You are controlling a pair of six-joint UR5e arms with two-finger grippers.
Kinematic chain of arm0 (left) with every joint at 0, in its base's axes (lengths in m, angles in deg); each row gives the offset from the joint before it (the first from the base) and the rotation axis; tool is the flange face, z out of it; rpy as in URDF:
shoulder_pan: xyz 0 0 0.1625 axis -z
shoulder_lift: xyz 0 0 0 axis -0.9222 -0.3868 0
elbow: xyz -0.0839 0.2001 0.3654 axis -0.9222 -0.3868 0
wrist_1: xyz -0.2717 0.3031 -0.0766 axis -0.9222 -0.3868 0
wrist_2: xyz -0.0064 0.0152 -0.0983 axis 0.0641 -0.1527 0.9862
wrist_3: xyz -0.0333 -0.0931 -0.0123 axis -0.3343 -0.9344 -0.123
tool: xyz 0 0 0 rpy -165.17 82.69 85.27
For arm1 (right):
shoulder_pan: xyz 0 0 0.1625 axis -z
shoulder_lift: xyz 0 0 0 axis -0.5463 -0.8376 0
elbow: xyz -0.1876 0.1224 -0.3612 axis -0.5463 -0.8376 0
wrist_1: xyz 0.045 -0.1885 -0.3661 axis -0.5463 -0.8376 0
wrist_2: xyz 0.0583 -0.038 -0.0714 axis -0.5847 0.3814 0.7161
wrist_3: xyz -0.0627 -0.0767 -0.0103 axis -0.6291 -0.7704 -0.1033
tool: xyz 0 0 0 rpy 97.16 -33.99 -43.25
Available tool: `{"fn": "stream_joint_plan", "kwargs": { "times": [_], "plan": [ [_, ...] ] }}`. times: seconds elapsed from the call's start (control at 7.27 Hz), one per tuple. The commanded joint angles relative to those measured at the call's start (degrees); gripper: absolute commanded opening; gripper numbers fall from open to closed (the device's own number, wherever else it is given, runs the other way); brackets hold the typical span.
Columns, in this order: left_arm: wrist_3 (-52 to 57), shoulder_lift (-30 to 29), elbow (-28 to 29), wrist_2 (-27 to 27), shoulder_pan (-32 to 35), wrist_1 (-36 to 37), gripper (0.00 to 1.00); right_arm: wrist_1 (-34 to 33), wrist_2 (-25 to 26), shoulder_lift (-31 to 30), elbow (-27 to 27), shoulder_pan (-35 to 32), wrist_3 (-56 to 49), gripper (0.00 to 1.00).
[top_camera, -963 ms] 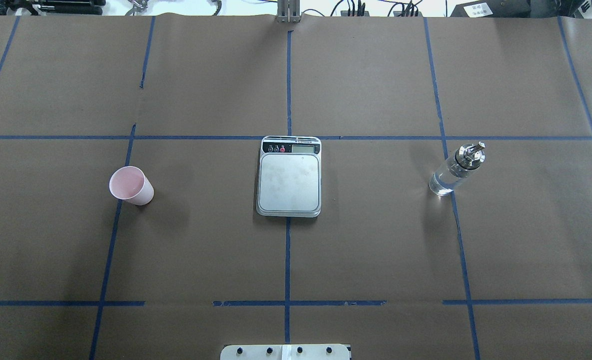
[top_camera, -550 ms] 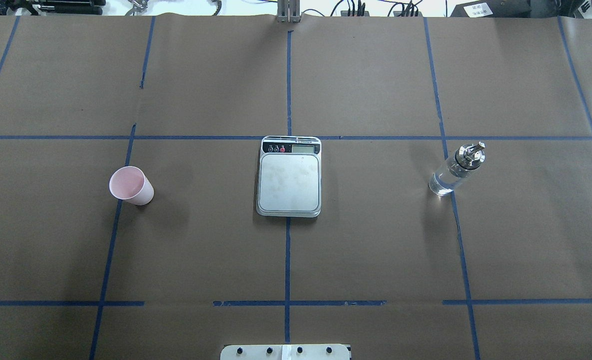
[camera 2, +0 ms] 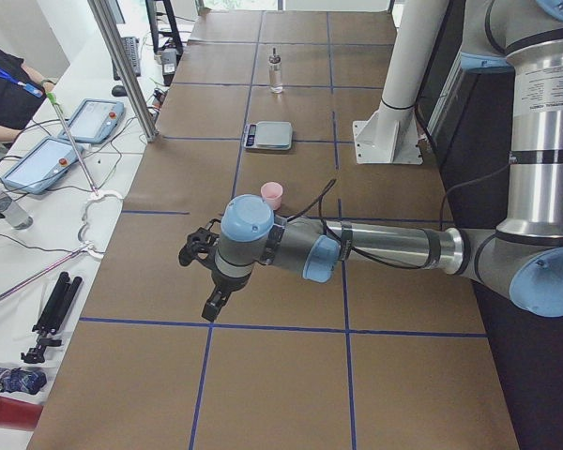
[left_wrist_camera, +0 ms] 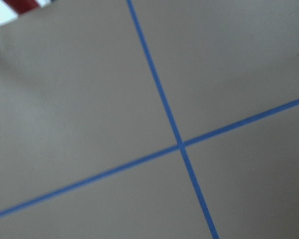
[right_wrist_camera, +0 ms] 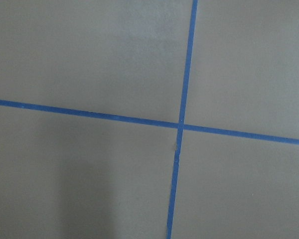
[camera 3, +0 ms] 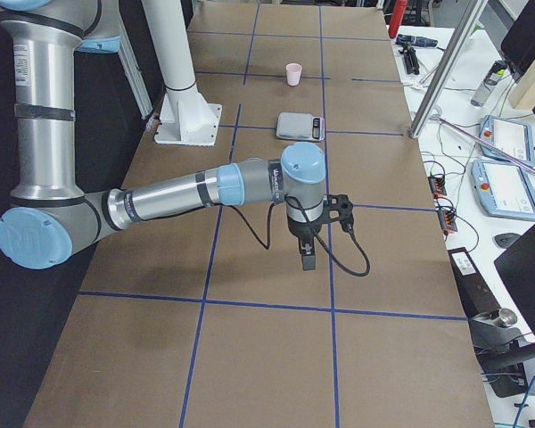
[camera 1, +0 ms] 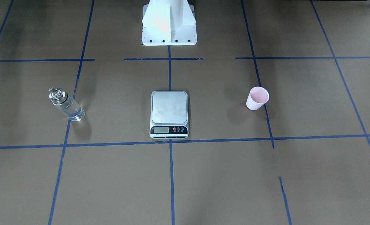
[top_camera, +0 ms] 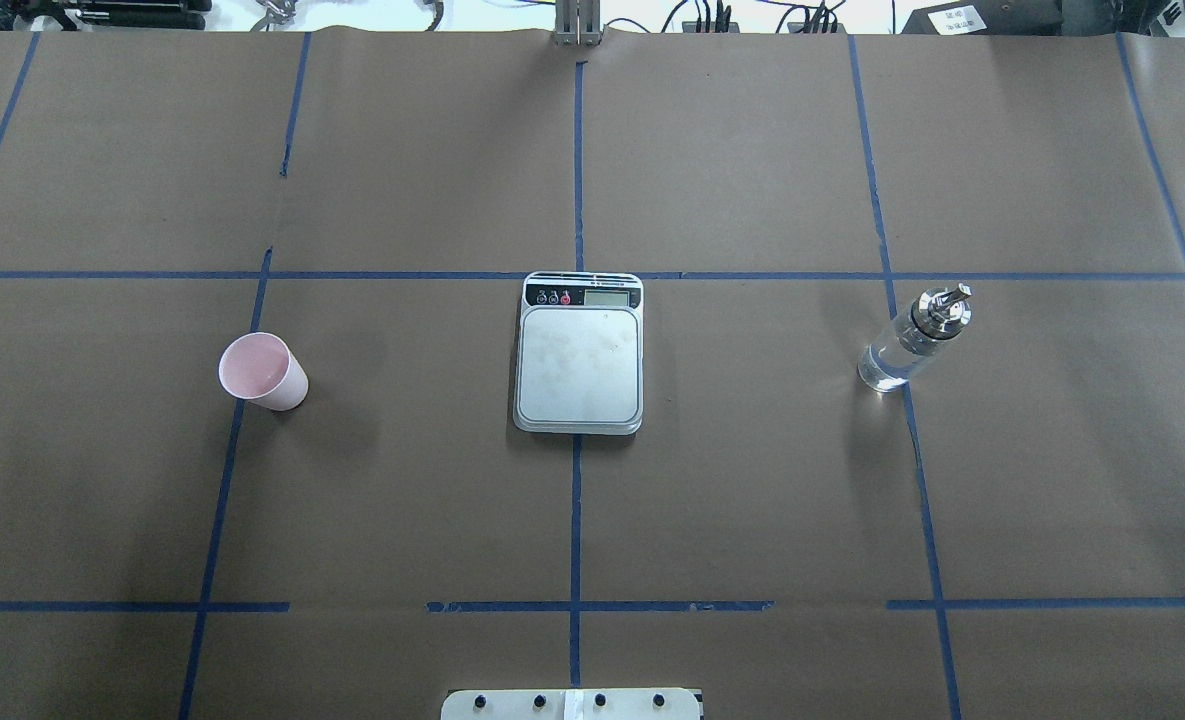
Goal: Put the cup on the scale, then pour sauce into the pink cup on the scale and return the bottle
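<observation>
Brown-papered worktop (top_camera: 752,480), gridded with blue tape (top_camera: 576,520). Nothing of the task is done as far as the views show.

- Left end effector (camera 2: 211,302): hangs well above bare paper near its own end of the worktop, nothing beneath it but a tape crossing. Seen only from the side, so I cannot tell how far it is open; no object is near enough for it to be holding.
- Right end effector (camera 3: 305,257): the same at the opposite end, pointing down over a tape crossing. Opening cannot be told either.
- Cup (top_camera: 262,372): upright on the paper, just beyond the left end effector towards the middle, well apart from the scale. Pale pink, tapered, inside looks dry.
- Scale (top_camera: 579,360): farther on from each end effector, roughly between them. Silver platform bare, display strip on the side away from the robot.
- Bottle (top_camera: 902,345): upright, on the right end effector's side of the scale, well apart from it. Clear glass, metal cap and spout, sauce (top_camera: 882,368) colourless.

Left to do, by my reading: set the cup on the scale, pour, return the bottle.
</observation>
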Motion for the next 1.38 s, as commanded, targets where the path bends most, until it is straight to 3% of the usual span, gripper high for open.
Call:
{"fn": "stream_joint_plan", "kwargs": {
  "times": [0.0,0.14,0.28,0.41,0.55,0.83,1.1,1.24],
  "plan": [
    [-0.15,-3.36,2.83,0.05,-1.73,-16.59,1.0,2.58,-1.37,0.0,-0.58,-0.05,-0.09,1.0],
    [-0.49,-6.52,5.81,2.4,-3.74,-19.44,1.0,7.04,-1.81,-1.67,-1.8,-0.05,0.17,1.0],
    [-8.68,-7.94,6.71,7.12,-4.89,-19.47,1.0,8.74,-1.99,-2.03,-2.85,-0.05,0.09,1.0],
    [-16.5,-9.79,6.11,7.95,-7.86,-19.82,1.0,9.98,-3.65,-2.82,-3.12,-0.05,0.09,1.0],
    [-17.89,-10.15,3.66,8.05,-13.46,-24.61,1.0,10.08,-5.4,-3.0,-3.13,-0.05,0.0,1.0],
    [-36.6,-10.33,1.37,6.56,-26.9,-27.65,1.0,10.17,-6.12,-3.09,-3.04,-0.05,-0.09,1.0],
    [-52.9,-7.63,-6.86,-9.53,-36.75,-25.47,1.0,10.52,-6.12,-3.53,-3.13,-0.05,0.0,1.0],
    [-60.28,-7.69,-12.21,-17.71,-42.03,-16.05,1.0,10.52,-6.12,-3.79,-3.04,-0.05,0.09,1.0]
  ]
}}
